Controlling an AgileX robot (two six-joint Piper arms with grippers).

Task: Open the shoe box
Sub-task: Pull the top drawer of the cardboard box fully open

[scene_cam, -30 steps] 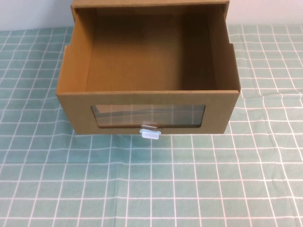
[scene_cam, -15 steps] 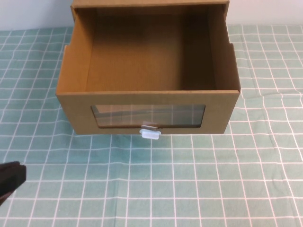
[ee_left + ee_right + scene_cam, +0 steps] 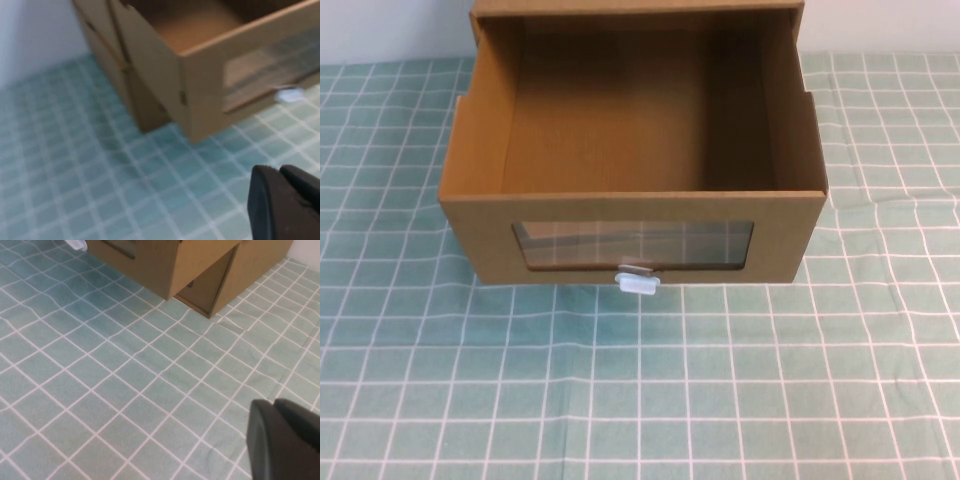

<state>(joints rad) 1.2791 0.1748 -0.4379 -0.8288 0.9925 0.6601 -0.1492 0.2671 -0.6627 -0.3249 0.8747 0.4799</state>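
The brown cardboard shoe box [image 3: 480,150] stands at the back middle of the table, its drawer pulled out toward me and empty inside. The drawer front has a clear window [image 3: 635,243] and a small white pull tab [image 3: 638,283] below it. Neither gripper shows in the high view. In the left wrist view my left gripper [image 3: 280,172] hovers shut and empty over the cloth, apart from the box corner [image 3: 200,90] and the tab [image 3: 290,95]. My right gripper [image 3: 275,405] is shut and empty too, above the cloth off the box's right side [image 3: 200,260].
A green cloth with a white grid [image 3: 640,400] covers the table in front of and beside the box. A pale wall [image 3: 390,30] rises behind the box.
Half a second ago my left gripper showed at the lower left edge of the high view; now it is out of that view. The box has not moved.
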